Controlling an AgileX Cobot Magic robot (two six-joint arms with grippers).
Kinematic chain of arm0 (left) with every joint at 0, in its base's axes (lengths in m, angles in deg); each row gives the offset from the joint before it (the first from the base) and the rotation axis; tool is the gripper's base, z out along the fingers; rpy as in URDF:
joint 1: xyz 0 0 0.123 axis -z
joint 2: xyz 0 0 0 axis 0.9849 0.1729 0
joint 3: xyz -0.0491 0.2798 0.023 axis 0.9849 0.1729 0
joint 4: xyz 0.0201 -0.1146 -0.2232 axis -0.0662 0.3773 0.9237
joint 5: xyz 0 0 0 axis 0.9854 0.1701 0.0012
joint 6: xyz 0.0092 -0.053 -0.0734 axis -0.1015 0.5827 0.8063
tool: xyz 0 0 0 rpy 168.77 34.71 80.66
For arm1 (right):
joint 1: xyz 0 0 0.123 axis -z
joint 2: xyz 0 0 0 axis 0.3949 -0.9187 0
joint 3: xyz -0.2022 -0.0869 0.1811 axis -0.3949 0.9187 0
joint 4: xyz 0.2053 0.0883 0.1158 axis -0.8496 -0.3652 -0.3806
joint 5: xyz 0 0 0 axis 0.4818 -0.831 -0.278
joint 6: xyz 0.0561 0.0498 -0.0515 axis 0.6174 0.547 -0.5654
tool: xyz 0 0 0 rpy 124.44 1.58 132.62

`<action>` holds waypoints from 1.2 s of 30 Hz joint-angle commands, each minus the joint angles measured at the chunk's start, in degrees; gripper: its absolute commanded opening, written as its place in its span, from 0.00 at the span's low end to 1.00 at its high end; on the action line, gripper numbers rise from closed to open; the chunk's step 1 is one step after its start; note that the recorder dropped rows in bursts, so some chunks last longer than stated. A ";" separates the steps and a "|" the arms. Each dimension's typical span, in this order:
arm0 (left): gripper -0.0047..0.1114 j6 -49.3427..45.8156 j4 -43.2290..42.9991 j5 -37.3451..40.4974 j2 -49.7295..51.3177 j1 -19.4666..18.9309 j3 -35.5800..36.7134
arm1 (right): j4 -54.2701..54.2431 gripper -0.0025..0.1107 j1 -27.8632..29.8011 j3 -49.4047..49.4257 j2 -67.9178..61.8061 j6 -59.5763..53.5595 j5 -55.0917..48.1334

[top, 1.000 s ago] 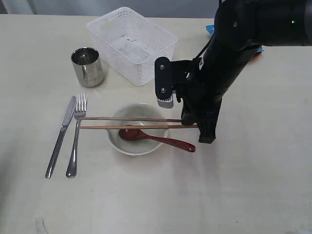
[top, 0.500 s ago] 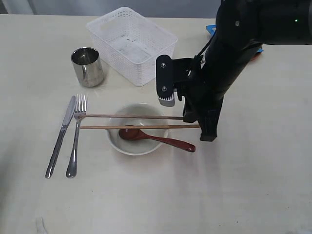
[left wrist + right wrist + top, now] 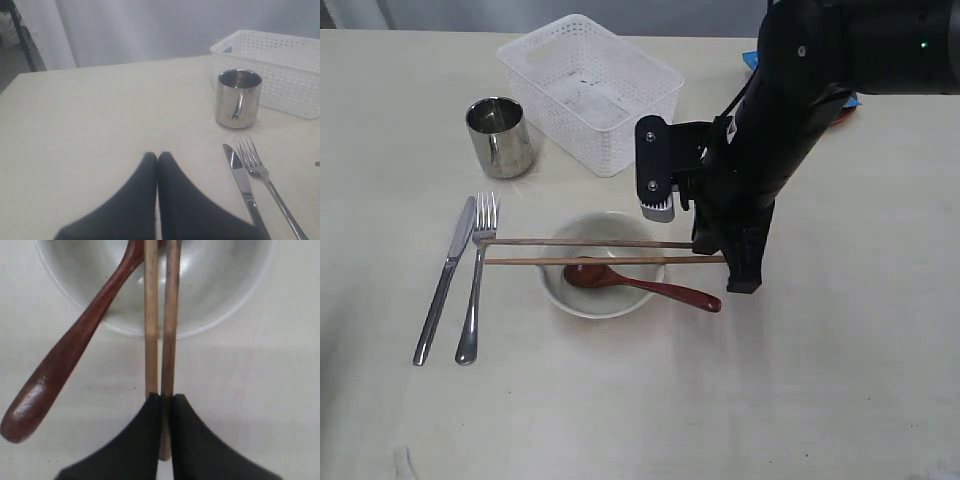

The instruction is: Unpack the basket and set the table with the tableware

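Between rt end effector (image 3: pixel 166 400) tips — one chopstick, over bowl (image 3: pixel 225 290).

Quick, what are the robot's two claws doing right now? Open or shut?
Left gripper: closed, holding nothing.
Right gripper: closed on one chopstick, which is over the bowl.

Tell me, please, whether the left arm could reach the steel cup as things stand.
Probably yes: only bare table lies between its shut fingers and the steel cup; the knife and fork lie aside.
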 commanded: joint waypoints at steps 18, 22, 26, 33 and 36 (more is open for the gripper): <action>0.04 0.13 0.25 -0.03 -0.11 0.29 0.13 | 0.22 0.29 -0.05 0.05 4.48 2.02 4.24; 0.04 0.13 0.25 -0.03 -0.11 0.29 0.13 | 0.22 0.29 -0.05 0.05 4.59 2.89 4.72; 0.04 0.13 0.25 -0.03 -0.11 0.29 0.13 | 1.13 0.29 -0.05 0.05 4.59 4.29 5.26; 0.04 0.13 0.25 -0.03 -0.11 0.29 0.13 | 9.57 0.29 0.30 0.05 4.59 9.72 7.50; 0.04 0.13 0.25 -0.03 -0.11 0.29 0.13 | 11.94 0.29 0.30 0.05 4.59 12.89 9.42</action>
